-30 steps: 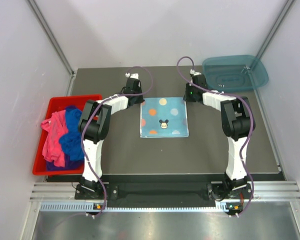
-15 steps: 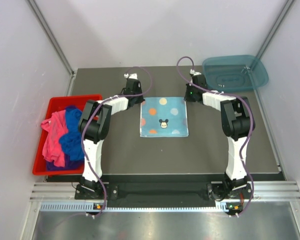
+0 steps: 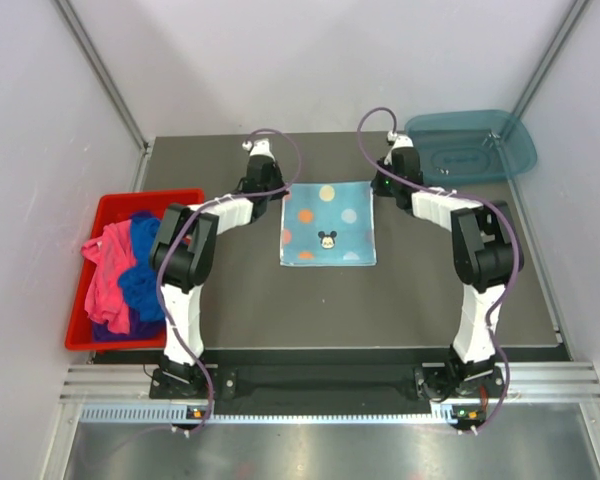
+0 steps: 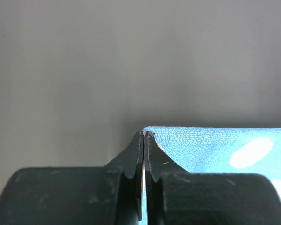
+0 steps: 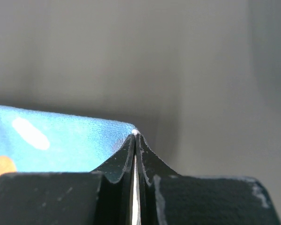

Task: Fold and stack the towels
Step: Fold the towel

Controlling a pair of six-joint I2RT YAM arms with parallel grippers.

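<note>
- At the far edge of the dotted towel (image 3: 328,225), both my hands have just closed. A second ago the jaws stood part open; now each pair is pressed together.
- My left gripper (image 4: 144,133) pinches the far left corner, and the cloth's corner runs right up to the tips.
- My right gripper (image 5: 135,135) pinches the far right corner likewise, with a white speck showing at the tips.
- The towel lies spread on the table (image 3: 280,310) between my arms. It has shifted a little away from my bases since the grip closed, and both wrists reach farther out.
- I judge the grasp done and the first fold ready to start: carry the far edge over to the near edge.
- The other towels (image 3: 130,275) wait heaped in the bin (image 3: 115,203), none folded.
</note>
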